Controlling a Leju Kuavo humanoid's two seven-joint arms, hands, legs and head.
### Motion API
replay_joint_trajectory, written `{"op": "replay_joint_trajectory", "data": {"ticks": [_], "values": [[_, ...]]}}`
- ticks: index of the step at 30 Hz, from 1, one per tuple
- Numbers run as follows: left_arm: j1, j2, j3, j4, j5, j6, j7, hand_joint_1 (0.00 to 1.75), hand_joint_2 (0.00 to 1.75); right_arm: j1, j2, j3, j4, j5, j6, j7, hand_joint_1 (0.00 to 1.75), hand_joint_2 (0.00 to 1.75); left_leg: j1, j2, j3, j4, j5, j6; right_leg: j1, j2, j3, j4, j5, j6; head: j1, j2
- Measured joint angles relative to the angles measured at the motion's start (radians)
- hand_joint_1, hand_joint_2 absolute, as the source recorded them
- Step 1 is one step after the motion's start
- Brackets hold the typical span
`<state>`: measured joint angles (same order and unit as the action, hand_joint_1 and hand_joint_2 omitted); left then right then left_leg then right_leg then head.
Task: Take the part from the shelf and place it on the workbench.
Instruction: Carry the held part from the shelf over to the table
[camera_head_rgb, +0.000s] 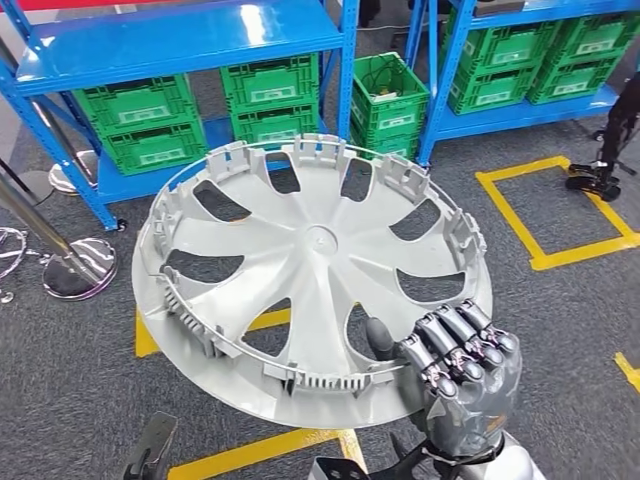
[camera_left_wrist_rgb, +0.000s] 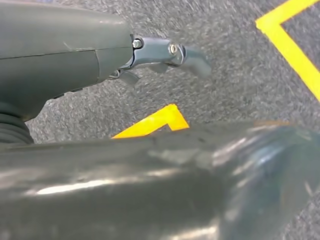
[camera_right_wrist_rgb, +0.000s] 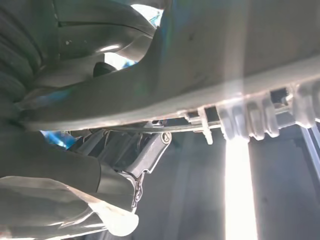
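The part is a big silver wheel cover (camera_head_rgb: 317, 250) with curved spokes, held nearly flat above the grey floor, inner side up. My right hand (camera_head_rgb: 460, 370) grips its near right rim, dark fingers lying over the top and the thumb up through a spoke opening. In the right wrist view the cover's ribbed rim (camera_right_wrist_rgb: 234, 55) runs across close above the right hand (camera_right_wrist_rgb: 75, 165). My left hand (camera_head_rgb: 151, 447) hangs low at the near left, apart from the cover. In the left wrist view the left hand (camera_left_wrist_rgb: 75, 55) has a finger stretched out over the carpet and holds nothing.
Blue shelving (camera_head_rgb: 173, 45) with green crates (camera_head_rgb: 143, 120) stands behind the cover, with more crates (camera_head_rgb: 389, 100) on the floor and on the right rack (camera_head_rgb: 521, 60). Chrome post bases (camera_head_rgb: 79, 265) sit at the left. Yellow tape (camera_head_rgb: 558, 215) marks the carpet. A dark object (camera_head_rgb: 604, 160) stands at the far right.
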<state>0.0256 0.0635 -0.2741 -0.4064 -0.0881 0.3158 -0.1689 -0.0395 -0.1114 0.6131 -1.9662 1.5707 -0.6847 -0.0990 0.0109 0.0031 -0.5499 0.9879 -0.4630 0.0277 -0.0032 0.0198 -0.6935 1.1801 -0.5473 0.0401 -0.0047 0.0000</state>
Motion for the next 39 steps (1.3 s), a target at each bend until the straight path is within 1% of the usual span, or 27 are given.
{"op": "replay_joint_trajectory", "data": {"ticks": [1,2,3,4,5,7,8,9,11,13,15,16,17,18,19,20,22,24,26,28,30,32,33,34,35,37,39], "values": [[0.001,-0.001,0.004,0.0,0.0,-0.004,0.0,0.0,0.0,0.005,0.0,-0.006,-0.002,0.0,0.0,-0.004,1.75,1.75,0.0,0.014,-0.001,0.0,0.0,0.0,-0.004,-0.008,-0.028,0.061,-0.024,0.006,0.0,0.0],[0.002,-0.003,0.006,0.001,0.0,-0.006,0.001,0.0,0.0,0.012,0.0,-0.013,-0.003,0.0,0.0,-0.008,1.75,1.75,0.0,0.027,-0.002,0.001,0.0,0.0,-0.007,-0.012,-0.043,0.099,-0.034,0.012,0.0,0.0],[0.001,-0.005,0.007,0.001,0.0,-0.008,0.001,0.0,0.0,0.02,0.0,-0.021,-0.005,0.0,0.0,-0.011,1.75,1.75,0.0,0.039,-0.002,0.001,-0.001,-0.001,-0.01,-0.016,-0.04,0.1,-0.024,0.016,0.0,0.0],[0.0,-0.007,0.008,0.001,0.0,-0.009,0.001,0.0,0.0,0.025,0.0,-0.029,-0.007,0.0,0.0,-0.014,1.75,1.75,0.0,0.051,-0.001,0.002,-0.002,-0.003,-0.012,-0.022,-0.016,0.058,0.002,0.019,0.0,0.0],[-0.001,-0.01,0.008,0.001,0.0,-0.01,0.001,0.0,0.0,0.03,0.0,-0.034,-0.01,0.0,0.0,-0.016,1.75,1.75,0.0,0.061,-0.001,0.004,-0.005,-0.007,-0.013,-0.037,0.024,-0.011,0.034,0.02,0.001,0.0],[-0.003,-0.013,0.009,0.001,-0.001,-0.011,0.001,0.0,0.0,0.035,0.0,-0.041,-0.019,0.0,0.0,-0.019,1.75,1.75,-0.005,0.08,0.001,0.009,-0.01,-0.017,-0.009,-0.078,0.094,-0.134,0.071,0.011,0.0,0.0],[-0.004,-0.013,0.009,0.001,-0.001,-0.011,0.001,0.0,0.0,0.036,0.0,-0.044,-0.022,0.0,0.0,-0.019,1.75,1.75,-0.008,0.088,0.002,0.012,-0.012,-0.023,-0.006,-0.088,0.11,-0.162,0.075,0.003,-0.002,0.0],[-0.005,-0.014,0.01,0.001,-0.001,-0.011,0.001,0.0,0.0,0.038,0.0,-0.046,-0.026,0.0,-0.001,-0.019,1.75,1.75,-0.011,0.097,0.003,0.013,-0.013,-0.027,-0.003,-0.087,0.113,-0.168,0.072,-0.006,-0.003,0.0],[-0.008,-0.015,0.011,0.001,-0.002,-0.011,0.002,0.0,0.0,0.041,0.0,-0.051,-0.029,0.0,-0.001,-0.019,1.75,1.75,-0.008,0.105,0.005,0.016,-0.018,-0.036,-0.005,-0.063,0.11,-0.169,0.077,-0.02,-0.004,0.0],[-0.011,-0.016,0.012,0.001,-0.004,-0.011,0.002,0.0,0.0,0.044,0.0,-0.055,-0.033,0.0,-0.001,-0.023,1.75,1.75,-0.002,0.067,-0.008,0.058,-0.054,-0.046,-0.009,-0.043,0.109,-0.171,0.082,-0.032,-0.006,0.0],[-0.01,-0.016,0.013,0.002,-0.007,-0.011,0.001,0.0,0.0,0.048,0.0,-0.061,-0.037,0.0,-0.001,-0.03,1.75,1.75,0.001,0.02,-0.058,0.178,-0.123,-0.05,-0.01,-0.022,0.108,-0.172,0.084,-0.041,-0.009,0.0],[-0.008,-0.017,0.013,0.003,-0.008,-0.011,0.001,0.0,0.0,0.052,0.0,-0.065,-0.038,0.0,-0.001,-0.033,1.75,1.75,0.001,0.012,-0.088,0.248,-0.152,-0.05,-0.009,-0.009,0.107,-0.172,0.085,-0.043,-0.009,0.0],[-0.007,-0.018,0.013,0.004,-0.009,-0.011,0.001,0.0,0.0,0.058,0.0,-0.069,-0.04,0.0,-0.001,-0.036,1.75,1.75,0.0,0.01,-0.11,0.296,-0.165,-0.05,-0.008,0.004,0.107,-0.171,0.085,-0.043,-0.009,0.0],[-0.007,-0.02,0.013,0.004,-0.01,-0.011,0.001,0.0,0.0,0.064,0.0,-0.074,-0.042,0.0,-0.001,-0.039,1.75,1.75,0.0,0.009,-0.118,0.31,-0.158,-0.048,-0.007,0.017,0.107,-0.17,0.085,-0.043,-0.009,0.0],[-0.008,-0.022,0.013,0.004,-0.01,-0.011,0.001,0.0,0.0,0.07,0.0,-0.079,-0.044,0.0,-0.001,-0.041,1.75,1.75,0.0,0.006,-0.108,0.285,-0.131,-0.044,-0.006,0.03,0.107,-0.169,0.085,-0.043,-0.008,0.0],[-0.009,-0.024,0.013,0.004,-0.012,-0.011,0.001,0.0,0.0,0.075,0.0,-0.083,-0.046,0.0,-0.001,-0.042,1.75,1.75,0.0,-0.003,-0.083,0.226,-0.092,-0.04,-0.006,0.043,0.108,-0.167,0.085,-0.043,-0.009,0.0],[-0.01,-0.025,0.014,0.004,-0.015,-0.011,0.001,0.0,0.0,0.082,0.0,-0.089,-0.05,0.0,-0.001,-0.045,1.75,1.75,0.002,-0.046,-0.029,0.099,-0.032,-0.029,-0.006,0.068,0.105,-0.163,0.086,-0.039,-0.008,0.0],[-0.013,-0.026,0.014,0.005,-0.018,-0.011,0.002,0.0,0.0,0.087,0.0,-0.092,-0.054,0.0,-0.001,-0.048,1.75,1.75,0.002,-0.072,-0.006,0.039,-0.023,-0.024,-0.009,0.09,0.093,-0.16,0.091,-0.028,-0.009,0.0],[-0.018,-0.031,0.014,0.005,-0.021,-0.011,0.002,0.0,0.0,0.092,0.0,-0.096,-0.056,0.0,-0.001,-0.051,1.75,1.75,0.003,-0.056,-0.004,0.026,-0.024,-0.022,-0.012,0.106,0.081,-0.162,0.097,-0.015,-0.011,0.0],[-0.023,-0.036,0.015,0.005,-0.026,-0.011,0.001,0.0,0.0,0.096,0.0,-0.101,-0.058,0.0,-0.001,-0.055,1.75,1.75,0.007,-0.034,-0.001,0.015,-0.017,-0.014,-0.009,0.072,0.061,-0.136,0.077,-0.003,-0.005,0.0],[-0.023,-0.038,0.016,0.005,-0.03,-0.01,0.001,0.0,0.0,0.096,0.0,-0.102,-0.058,0.0,-0.001,-0.058,1.75,1.75,0.007,-0.01,0.0,0.01,-0.014,-0.008,-0.008,0.012,0.013,-0.036,0.021,0.007,0.003,0.0],[-0.022,-0.039,0.016,0.005,-0.034,-0.009,0.001,0.0,0.0,0.096,0.0,-0.104,-0.058,0.0,-0.001,-0.059,1.75,1.75,0.004,0.017,-0.001,0.011,-0.014,-0.005,-0.01,-0.011,-0.041,0.084,-0.027,0.015,0.006,0.0],[-0.021,-0.04,0.016,0.005,-0.037,-0.009,0.001,0.0,0.0,0.097,0.0,-0.105,-0.057,0.0,-0.001,-0.057,1.75,1.75,0.004,0.03,-0.001,0.011,-0.015,-0.005,-0.011,-0.015,-0.05,0.107,-0.029,0.017,0.006,0.0],[-0.021,-0.04,0.016,0.005,-0.039,-0.008,0.001,0.0,0.0,0.097,0.0,-0.106,-0.057,0.0,-0.001,-0.056,1.75,1.75,0.003,0.042,-0.001,0.012,-0.015,-0.006,-0.011,-0.018,-0.038,0.089,-0.012,0.018,0.006,0.0],[-0.022,-0.041,0.016,0.005,-0.04,-0.008,0.002,0.0,0.0,0.097,0.0,-0.107,-0.057,0.0,-0.001,-0.055,1.75,1.75,0.003,0.053,0.0,0.012,-0.017,-0.008,-0.011,-0.026,-0.007,0.035,0.018,0.017,0.006,0.0],[-0.023,-0.043,0.017,0.005,-0.042,-0.008,0.002,0.0,0.0,0.096,0.0,-0.107,-0.057,0.0,-0.001,-0.055,1.75,1.75,0.0,0.073,0.003,0.015,-0.021,-0.015,-0.006,-0.067,0.071,-0.103,0.063,0.009,0.006,0.0],[-0.023,-0.043,0.018,0.005,-0.042,-0.007,0.002,0.0,0.0,0.095,0.0,-0.107,-0.057,0.0,-0.001,-0.054,1.75,1.75,-0.006,0.088,0.005,0.018,-0.024,-0.025,0.0,-0.089,0.108,-0.165,0.073,-0.006,0.004,0.0]]}}
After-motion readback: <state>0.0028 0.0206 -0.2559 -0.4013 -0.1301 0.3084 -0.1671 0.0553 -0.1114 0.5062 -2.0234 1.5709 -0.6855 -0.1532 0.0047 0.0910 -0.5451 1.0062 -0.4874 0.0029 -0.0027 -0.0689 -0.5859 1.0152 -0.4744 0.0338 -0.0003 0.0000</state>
